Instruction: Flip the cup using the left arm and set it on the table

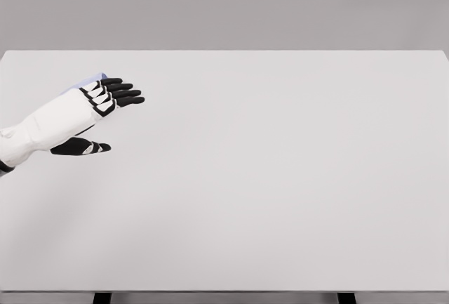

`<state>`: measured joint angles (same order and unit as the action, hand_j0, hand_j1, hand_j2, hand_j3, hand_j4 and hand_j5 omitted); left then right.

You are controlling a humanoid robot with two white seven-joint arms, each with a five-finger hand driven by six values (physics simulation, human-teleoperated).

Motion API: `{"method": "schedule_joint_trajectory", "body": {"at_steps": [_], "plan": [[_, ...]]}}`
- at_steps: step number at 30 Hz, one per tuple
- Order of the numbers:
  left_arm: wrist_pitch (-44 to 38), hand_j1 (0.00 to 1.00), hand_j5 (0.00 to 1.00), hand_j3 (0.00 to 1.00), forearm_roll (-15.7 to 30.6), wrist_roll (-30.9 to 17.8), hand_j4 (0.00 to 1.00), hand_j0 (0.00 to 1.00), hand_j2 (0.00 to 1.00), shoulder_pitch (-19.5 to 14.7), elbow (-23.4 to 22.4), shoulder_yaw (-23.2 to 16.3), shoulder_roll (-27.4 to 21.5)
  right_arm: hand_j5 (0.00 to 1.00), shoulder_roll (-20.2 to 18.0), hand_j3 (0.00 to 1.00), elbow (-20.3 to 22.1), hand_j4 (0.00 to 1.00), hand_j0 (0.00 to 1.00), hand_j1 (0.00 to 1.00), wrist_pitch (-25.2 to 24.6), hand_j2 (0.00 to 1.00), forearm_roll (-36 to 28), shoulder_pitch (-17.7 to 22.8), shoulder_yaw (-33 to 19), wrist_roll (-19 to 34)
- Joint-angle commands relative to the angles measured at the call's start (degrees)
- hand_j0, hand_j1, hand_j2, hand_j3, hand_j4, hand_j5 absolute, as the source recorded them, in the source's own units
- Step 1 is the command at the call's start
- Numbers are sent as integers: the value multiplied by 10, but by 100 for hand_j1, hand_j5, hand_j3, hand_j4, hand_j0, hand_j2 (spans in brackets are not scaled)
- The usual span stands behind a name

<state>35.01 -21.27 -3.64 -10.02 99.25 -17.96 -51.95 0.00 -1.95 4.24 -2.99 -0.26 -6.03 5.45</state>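
Note:
My left hand (118,118) reaches in from the left edge over the left part of the white table (280,177). Its black fingers (123,93) are stretched out toward the right and the thumb (91,147) is held apart below them. It grasps nothing that I can see. A thin pale-blue sliver (93,79) peeks out along the upper edge of the hand. It may be the cup, almost wholly hidden behind the hand, and I cannot tell its pose. The right arm is out of view.
The table spans nearly the whole view, with its far edge (224,51) against a grey wall and its near edge (224,291) low in the picture. Two dark table legs (102,298) show beneath it.

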Motion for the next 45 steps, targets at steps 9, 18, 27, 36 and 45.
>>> {"method": "schedule_joint_trajectory", "body": {"at_steps": [9,18,27,36,45], "plan": [[0,100,100,100,-2,0,100,100,100,-5,-8,10,-36,100,0,100,-3,100,100,100,0,100,-1,4,1,1],[0,100,100,100,80,-95,100,100,100,-52,-37,30,-58,100,0,100,-3,100,100,100,0,100,-1,4,1,1],[-429,100,100,100,219,-314,100,100,100,-154,-59,2,-33,100,0,100,-3,100,100,100,-1,100,-1,4,1,1],[-565,100,100,100,63,-314,100,100,100,-206,-70,-23,92,100,0,100,-3,100,100,100,0,100,-1,4,1,1],[-700,100,100,100,-18,-314,100,100,100,-226,-105,-50,169,100,0,100,-3,100,100,100,0,100,-1,4,1,1]]}}
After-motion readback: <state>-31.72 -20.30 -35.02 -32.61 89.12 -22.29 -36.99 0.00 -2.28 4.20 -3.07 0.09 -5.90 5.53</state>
